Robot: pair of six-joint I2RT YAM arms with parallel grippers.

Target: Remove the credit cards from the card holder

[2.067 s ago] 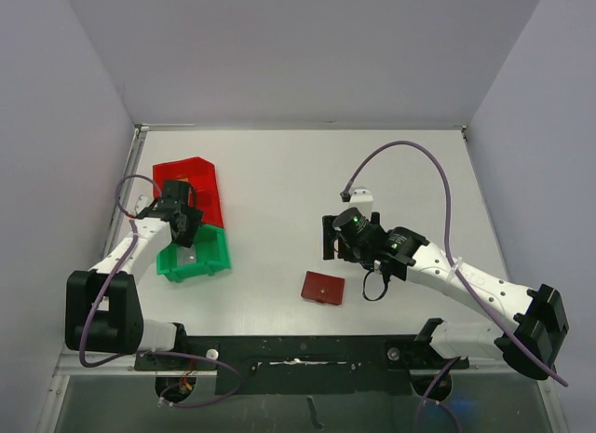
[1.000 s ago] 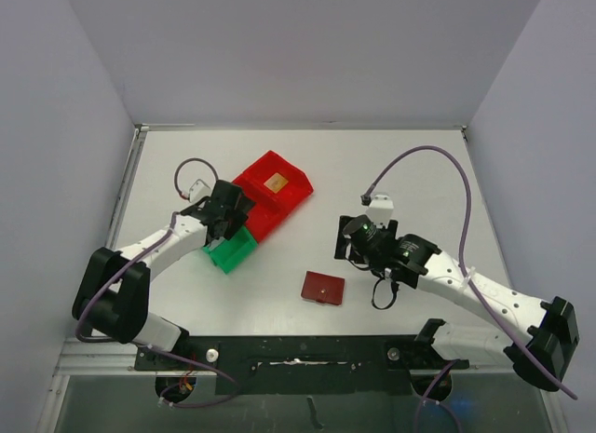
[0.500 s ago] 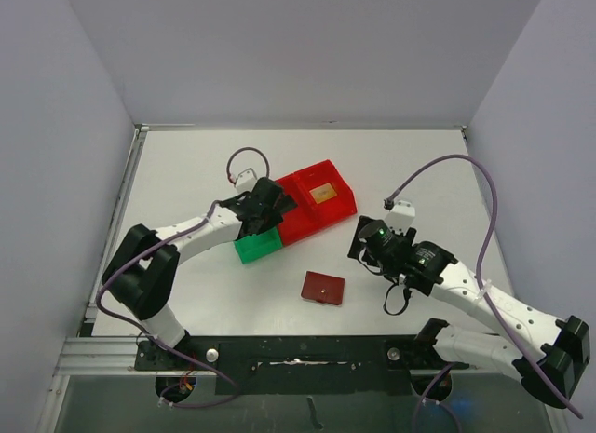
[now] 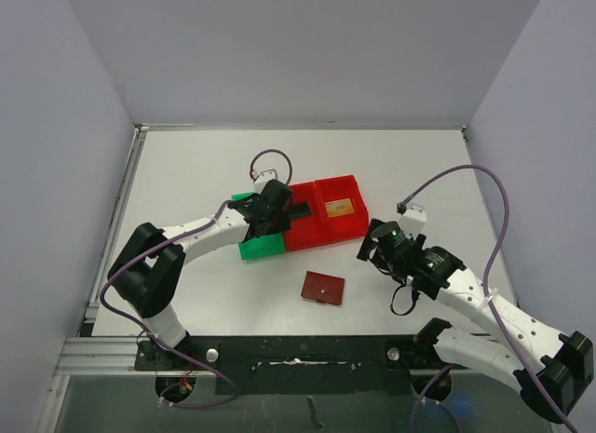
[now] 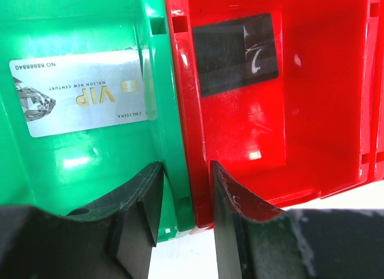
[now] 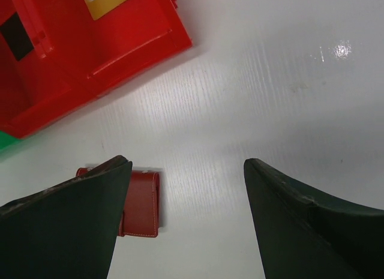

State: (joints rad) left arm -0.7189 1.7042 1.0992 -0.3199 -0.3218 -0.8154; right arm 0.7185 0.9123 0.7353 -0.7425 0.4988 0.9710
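Note:
The card holder [image 4: 323,288] lies closed, dark red, on the table near the front; the right wrist view shows it [image 6: 141,203] partly behind a finger. My right gripper [image 4: 371,245] [image 6: 187,165] hangs open to its right, holding nothing. My left gripper [image 4: 279,217] [image 5: 183,189] is shut on the joined walls of the green bin [image 5: 72,165] and the red bin [image 5: 312,123]. A silver credit card [image 5: 81,90] lies in the green bin. A black card [image 5: 237,51] and a gold card [image 4: 339,207] lie in the red bins.
The green bin [image 4: 261,247] and the two red bins [image 4: 303,233] stand in a row at the table's middle, just behind the holder. Grey walls close in the left, back and right. A purple cable loops over each arm.
My left arm has swung the joined bins from the left edge rightward to the middle, turning them. My right arm has drawn back to the right and nearer, still open.

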